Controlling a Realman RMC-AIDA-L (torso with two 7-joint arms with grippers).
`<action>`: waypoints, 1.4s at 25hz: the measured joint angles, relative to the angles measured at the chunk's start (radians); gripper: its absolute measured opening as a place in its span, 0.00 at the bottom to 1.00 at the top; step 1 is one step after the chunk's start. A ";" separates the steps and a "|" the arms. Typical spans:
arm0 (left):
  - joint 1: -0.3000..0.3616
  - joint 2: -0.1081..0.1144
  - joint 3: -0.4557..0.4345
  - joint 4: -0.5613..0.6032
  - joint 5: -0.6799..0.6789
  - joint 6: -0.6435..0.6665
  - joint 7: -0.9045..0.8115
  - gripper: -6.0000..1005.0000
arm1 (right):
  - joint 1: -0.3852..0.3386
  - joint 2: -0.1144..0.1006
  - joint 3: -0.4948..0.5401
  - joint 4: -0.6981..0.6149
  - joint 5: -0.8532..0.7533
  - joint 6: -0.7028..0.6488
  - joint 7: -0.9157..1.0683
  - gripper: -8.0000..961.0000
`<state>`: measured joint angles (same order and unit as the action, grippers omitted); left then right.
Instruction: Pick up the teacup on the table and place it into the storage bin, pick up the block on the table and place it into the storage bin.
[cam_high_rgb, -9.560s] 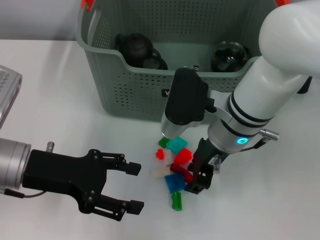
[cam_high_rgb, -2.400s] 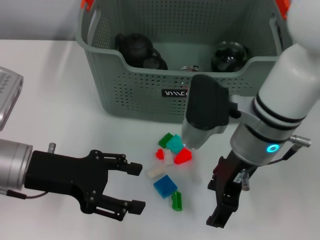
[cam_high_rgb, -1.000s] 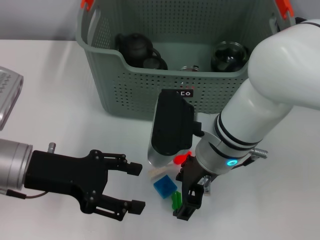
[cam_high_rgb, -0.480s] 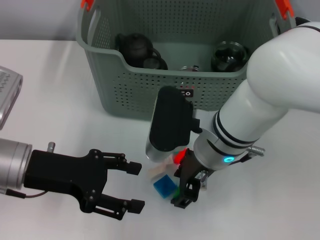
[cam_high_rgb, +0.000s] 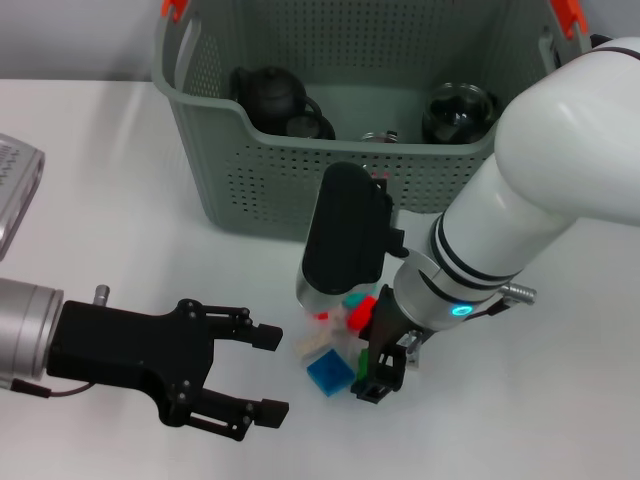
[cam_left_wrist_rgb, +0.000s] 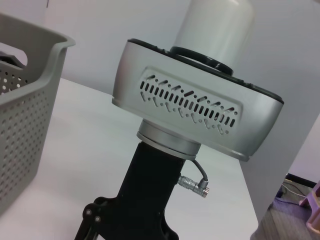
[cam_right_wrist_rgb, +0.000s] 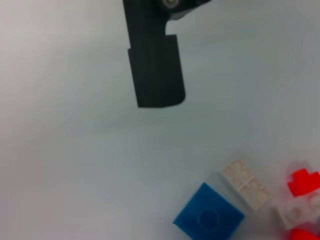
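Loose blocks lie on the white table in front of the storage bin (cam_high_rgb: 250, 175): a blue block (cam_high_rgb: 330, 372), a white one (cam_high_rgb: 314, 343), a red one, a teal one and a green one. My right gripper (cam_high_rgb: 380, 372) hangs low just right of the blue block, and its arm covers part of the pile. The right wrist view shows the blue block (cam_right_wrist_rgb: 209, 218), the white block (cam_right_wrist_rgb: 245, 183) and a red piece (cam_right_wrist_rgb: 302, 181). No teacup shows on the table. My left gripper (cam_high_rgb: 268, 372) rests open and empty at the lower left.
Inside the bin are a dark teapot (cam_high_rgb: 270, 90), dark round ware (cam_high_rgb: 460, 112) and a small round piece (cam_high_rgb: 380, 137). A grey vented part of my left arm shows at the left edge of the head view. The bin wall (cam_left_wrist_rgb: 25, 105) shows in the left wrist view.
My right arm swung in from the right over the blocks, then shifted slightly toward the bin. The green block that was below the blue one now shows beside my right gripper's fingers. The left arm has not moved.
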<state>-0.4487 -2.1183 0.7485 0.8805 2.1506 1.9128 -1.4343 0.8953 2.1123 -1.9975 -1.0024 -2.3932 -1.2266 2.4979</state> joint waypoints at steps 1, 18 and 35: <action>0.001 0.000 0.000 0.000 0.000 0.000 0.000 0.84 | 0.000 0.000 0.000 0.000 0.000 -0.007 -0.002 0.70; 0.003 -0.003 0.002 -0.002 0.000 0.003 0.000 0.84 | -0.007 0.004 -0.002 0.000 0.000 -0.018 0.007 0.67; 0.012 -0.002 0.000 -0.001 0.000 0.013 0.001 0.84 | -0.019 -0.012 0.095 -0.109 -0.038 -0.138 0.011 0.45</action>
<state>-0.4372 -2.1208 0.7484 0.8798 2.1506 1.9254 -1.4333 0.8763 2.1006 -1.9025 -1.1115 -2.4314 -1.3644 2.5091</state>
